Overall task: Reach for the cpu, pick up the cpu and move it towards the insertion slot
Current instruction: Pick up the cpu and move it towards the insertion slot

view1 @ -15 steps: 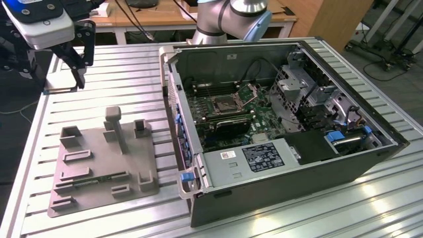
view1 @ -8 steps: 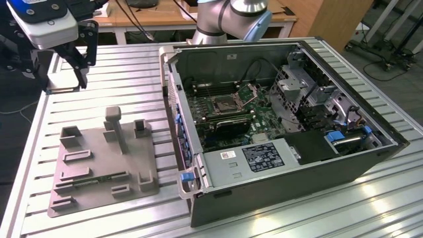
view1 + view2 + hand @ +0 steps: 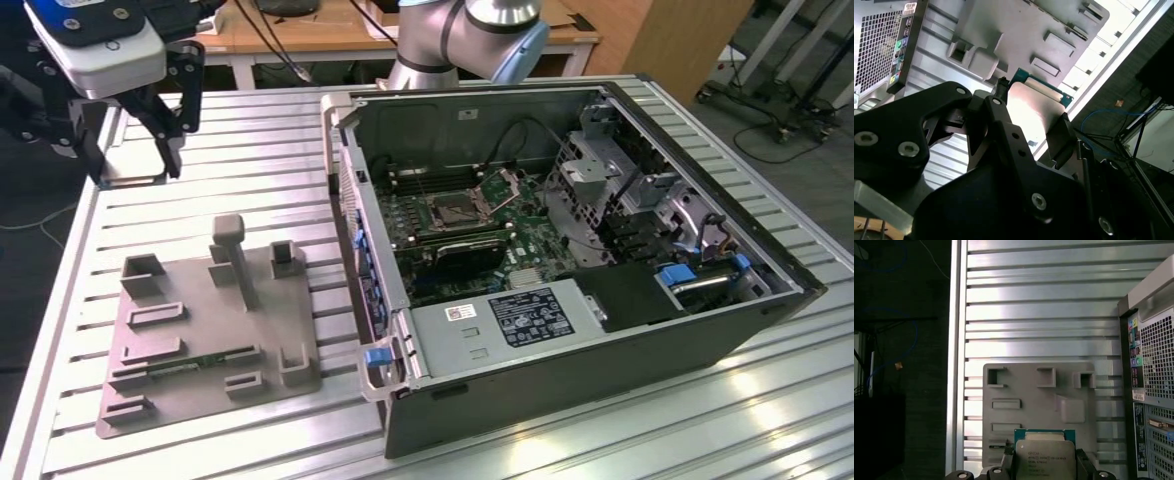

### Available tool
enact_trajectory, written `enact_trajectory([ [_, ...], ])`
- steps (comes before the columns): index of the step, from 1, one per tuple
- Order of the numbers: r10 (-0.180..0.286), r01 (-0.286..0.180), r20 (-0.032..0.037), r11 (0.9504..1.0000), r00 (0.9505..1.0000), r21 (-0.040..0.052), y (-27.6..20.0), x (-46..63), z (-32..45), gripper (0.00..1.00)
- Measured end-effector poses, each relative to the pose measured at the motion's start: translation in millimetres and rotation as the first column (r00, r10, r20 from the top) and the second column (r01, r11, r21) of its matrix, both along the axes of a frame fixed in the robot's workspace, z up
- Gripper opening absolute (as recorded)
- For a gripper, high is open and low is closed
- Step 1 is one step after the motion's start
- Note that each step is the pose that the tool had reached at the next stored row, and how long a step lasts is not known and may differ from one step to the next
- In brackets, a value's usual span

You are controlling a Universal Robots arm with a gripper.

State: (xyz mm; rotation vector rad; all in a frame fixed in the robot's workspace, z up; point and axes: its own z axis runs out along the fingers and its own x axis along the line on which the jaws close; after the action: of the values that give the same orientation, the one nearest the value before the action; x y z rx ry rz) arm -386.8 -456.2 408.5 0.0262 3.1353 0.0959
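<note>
The cpu (image 3: 1044,458), a small square chip with a silvery top and a green edge, sits clamped between my black fingers (image 3: 1007,456) in both wrist views. My gripper (image 3: 1044,462) is shut on it, and the second wrist view shows the cpu (image 3: 1035,114) as a pale plate between the fingertips (image 3: 1061,134). In the exterior view my gripper (image 3: 134,165) hangs above the table at the far left, away from the open computer case. The insertion slot (image 3: 454,210), a silver-framed socket with its metal frame hinged up, lies on the motherboard inside the case.
A grey plastic fixture (image 3: 200,320) with raised blocks lies on the slatted metal table (image 3: 267,150), holding a narrow green memory stick (image 3: 200,360). The computer case (image 3: 574,330) stands open toward the exterior view's right, its wall (image 3: 350,200) between gripper and socket. The arm's base (image 3: 467,40) stands behind it.
</note>
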Motion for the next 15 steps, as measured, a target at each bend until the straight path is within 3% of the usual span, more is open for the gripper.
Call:
enact_trajectory([
  [13, 0.0, 0.0, 0.0001, 1.0, 1.0, 0.0001, 0.0, 20.5, -1.4, 0.55],
  [14, 0.0, 0.0, 0.0, 1.0, 1.0, 0.0001, 0.0, 32.5, -1.9, 0.55],
  [15, 0.0, 0.0, 0.0, 1.0, 1.0, 0.0, 0.0, 34.4, -2.0, 0.55],
])
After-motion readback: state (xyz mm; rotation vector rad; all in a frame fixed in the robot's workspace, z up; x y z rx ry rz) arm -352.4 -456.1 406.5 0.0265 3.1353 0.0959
